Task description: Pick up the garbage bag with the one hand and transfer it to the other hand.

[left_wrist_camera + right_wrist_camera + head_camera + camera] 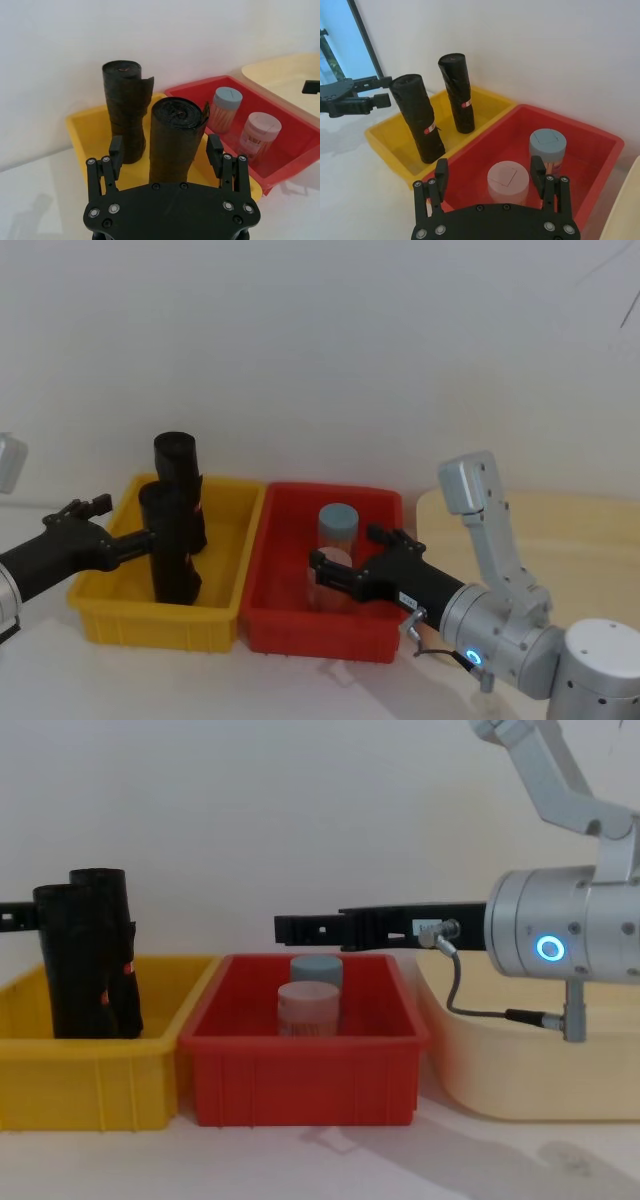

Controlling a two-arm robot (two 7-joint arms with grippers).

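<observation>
Low in the left wrist view, the left gripper (165,150) has its jaws spread with one finger (116,151) on each flank of the garbage bag (176,125). A sliver of yellow shows beside the roll, so the gripper brackets it and is not yet clamped. In the head view's lower left, the bag stands upright on the floor of the yellow bin (150,625), towards its front.

At lower right of that view, the right gripper (340,546) has a blue ring lit on its wrist. It hangs spread and empty above the red bin (320,635), over a pink-lidded jar (507,180) and a blue-lidded jar (547,145).

Farther back in the yellow bin, a second black roll (178,465) stands upright and shows a small red mark.

By my reading, no part of the task is complete. Closing on the bag, lifting it and handing it to the right gripper all remain.
</observation>
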